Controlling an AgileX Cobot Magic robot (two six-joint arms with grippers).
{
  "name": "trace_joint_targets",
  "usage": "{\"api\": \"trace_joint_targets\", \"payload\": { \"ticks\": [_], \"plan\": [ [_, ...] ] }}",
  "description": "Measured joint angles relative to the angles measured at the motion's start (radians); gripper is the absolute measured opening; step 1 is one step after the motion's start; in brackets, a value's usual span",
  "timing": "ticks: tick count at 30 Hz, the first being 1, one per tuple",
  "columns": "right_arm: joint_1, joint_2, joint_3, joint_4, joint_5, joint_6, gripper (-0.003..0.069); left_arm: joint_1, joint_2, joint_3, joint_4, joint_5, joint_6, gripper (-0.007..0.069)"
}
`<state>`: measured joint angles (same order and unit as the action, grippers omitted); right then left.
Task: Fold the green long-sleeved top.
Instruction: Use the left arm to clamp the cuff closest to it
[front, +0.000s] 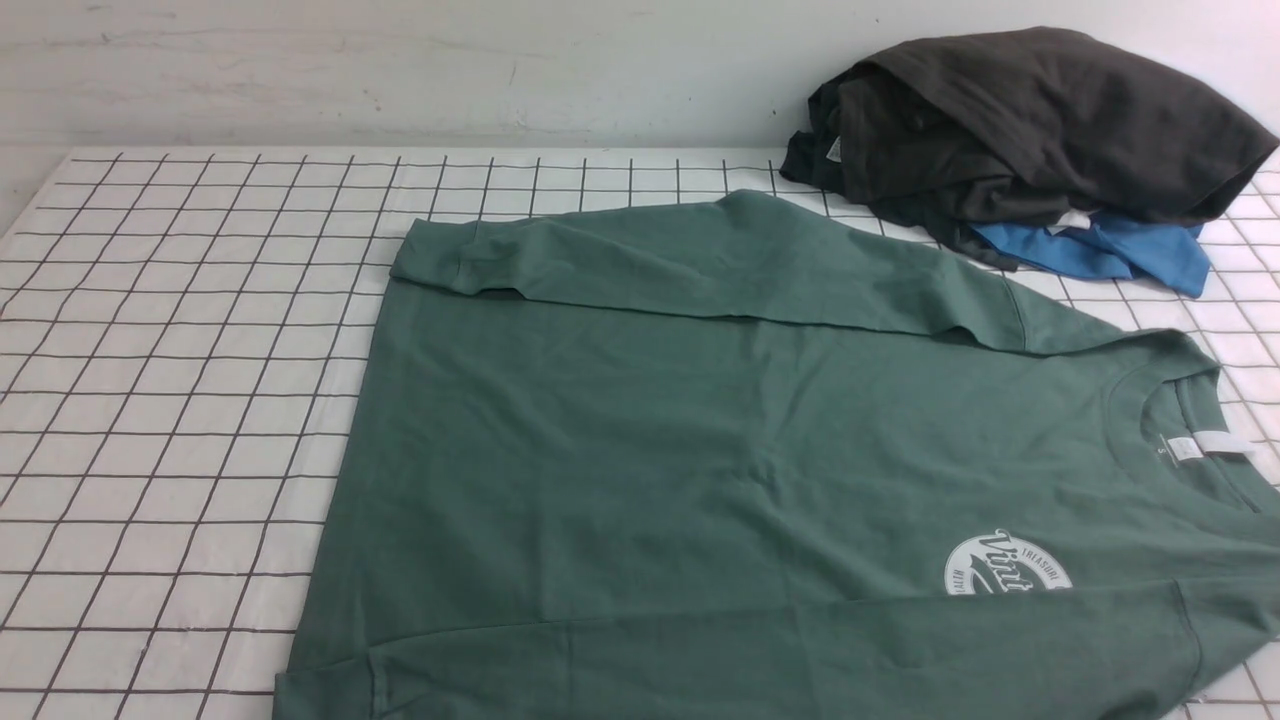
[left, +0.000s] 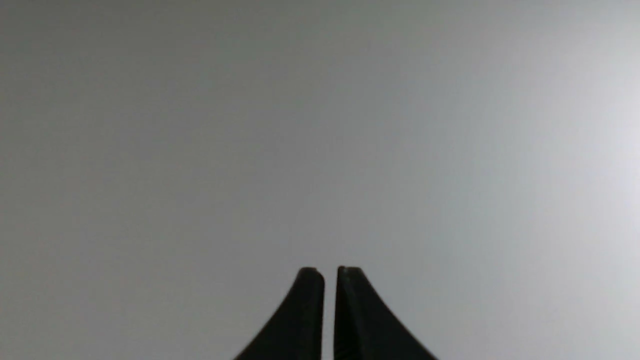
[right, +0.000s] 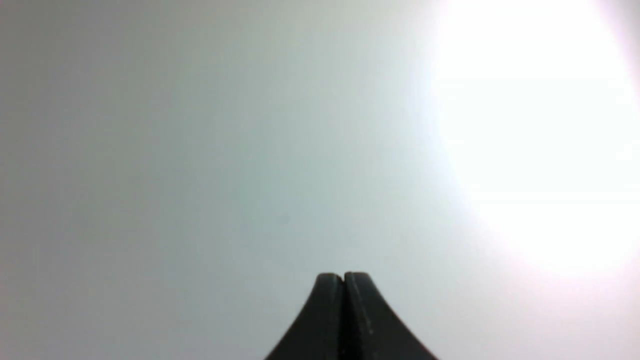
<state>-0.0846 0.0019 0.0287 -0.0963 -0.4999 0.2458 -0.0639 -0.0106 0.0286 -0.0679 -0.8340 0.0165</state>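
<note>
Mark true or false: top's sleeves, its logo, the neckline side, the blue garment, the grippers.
1. Both sleeves of the green long-sleeved top lie folded in over its body. True.
2. The chest logo is fully uncovered. False: the nearer sleeve covers its lower part.
3. The neckline points to the robot's left. False: it points right.
4. The blue garment lies partly under dark garments. True.
5. The right gripper holds cloth. False: it is shut on nothing.
</note>
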Motion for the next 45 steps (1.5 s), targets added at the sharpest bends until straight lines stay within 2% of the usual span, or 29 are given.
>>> {"api": "trace_joint_targets", "payload": {
  "ticks": [3,5,7,10,11,13,14,16,19,21,23,24,25,26,27,28,30,34,36,38,43,45],
  "plan": [
    [0.0,0.006,0.0,-0.003,-0.055,0.033,-0.0014,0.0,-0.004,-0.006,-0.003,-0.116,-0.05,0.0022],
    [0.0,0.023,-0.002,-0.004,-0.068,0.05,-0.0014,0.0,-0.004,-0.044,-0.003,-0.086,-0.069,0.0022],
    [0.0,0.065,-0.042,-0.011,-0.037,0.057,-0.0014,0.0,0.029,-0.152,-0.003,0.056,-0.071,0.0022],
    [0.0,0.148,-0.168,-0.056,0.052,0.059,-0.0014,0.0,0.153,-0.343,-0.004,0.348,-0.053,0.0022],
    [0.0,0.155,-0.179,-0.056,0.061,0.059,-0.0014,0.0,0.153,-0.343,-0.004,0.37,-0.053,0.0022],
    [0.0,0.225,-0.277,-0.124,0.166,0.059,-0.0014,0.0,0.251,-0.439,-0.004,0.576,-0.053,0.0022],
    [0.0,0.287,-0.357,-0.179,0.27,0.059,-0.0014,0.0,0.319,-0.478,-0.004,0.721,-0.053,0.0022],
    [0.0,0.38,-0.433,-0.239,0.432,0.062,-0.0014,0.0,0.413,-0.496,-0.003,0.856,-0.053,0.0022],
    [0.001,0.535,-0.498,-0.251,0.705,0.063,-0.0014,0.0,0.55,-0.496,-0.001,0.906,-0.054,0.0022],
    [0.007,0.594,-0.518,-0.234,0.816,0.062,-0.0014,0.0,0.586,-0.497,-0.005,0.907,-0.063,0.0022],
    [0.045,0.725,-0.555,-0.135,1.049,0.016,-0.0014,0.0,0.663,-0.499,-0.02,0.943,-0.101,0.0022],
    [0.049,0.735,-0.555,-0.126,1.066,0.008,-0.0014,0.0,0.674,-0.501,-0.021,0.949,-0.104,0.0022],
    [0.085,0.82,-0.573,-0.048,1.193,-0.082,-0.0014,-0.004,0.73,-0.517,-0.029,1.036,-0.125,0.0022],
    [0.105,0.874,-0.582,0.002,1.244,-0.143,-0.0014,-0.011,0.773,-0.536,-0.032,1.111,-0.13,0.0022],
    [0.105,0.885,-0.584,0.011,1.244,-0.143,-0.0014,-0.012,0.783,-0.54,-0.033,1.111,-0.13,0.0022],
    [0.142,0.976,-0.598,0.096,1.294,-0.257,-0.0014,-0.028,0.867,-0.579,-0.04,1.249,-0.117,0.0022],
    [0.18,1.051,-0.617,0.18,1.293,-0.36,-0.0014,-0.054,0.99,-0.628,-0.061,1.402,-0.056,0.0022],
    [0.247,1.168,-0.675,0.317,1.218,-0.537,-0.0014,-0.07,1.23,-0.709,-0.134,1.535,0.037,0.0029],
    [0.262,1.195,-0.692,0.345,1.201,-0.569,-0.0014,-0.07,1.297,-0.731,-0.151,1.547,0.047,0.0048],
    [0.279,1.236,-0.713,0.389,1.17,-0.628,-0.0014,-0.07,1.418,-0.77,-0.169,1.565,0.053,0.0134],
    [0.282,1.251,-0.715,0.424,1.162,-0.66,-0.0014,-0.07,1.549,-0.786,-0.18,1.571,0.053,0.0367],
    [0.282,1.251,-0.715,0.425,1.155,-0.661,-0.0014,-0.07,1.581,-0.786,-0.18,1.584,0.053,0.0423]
  ]
}}
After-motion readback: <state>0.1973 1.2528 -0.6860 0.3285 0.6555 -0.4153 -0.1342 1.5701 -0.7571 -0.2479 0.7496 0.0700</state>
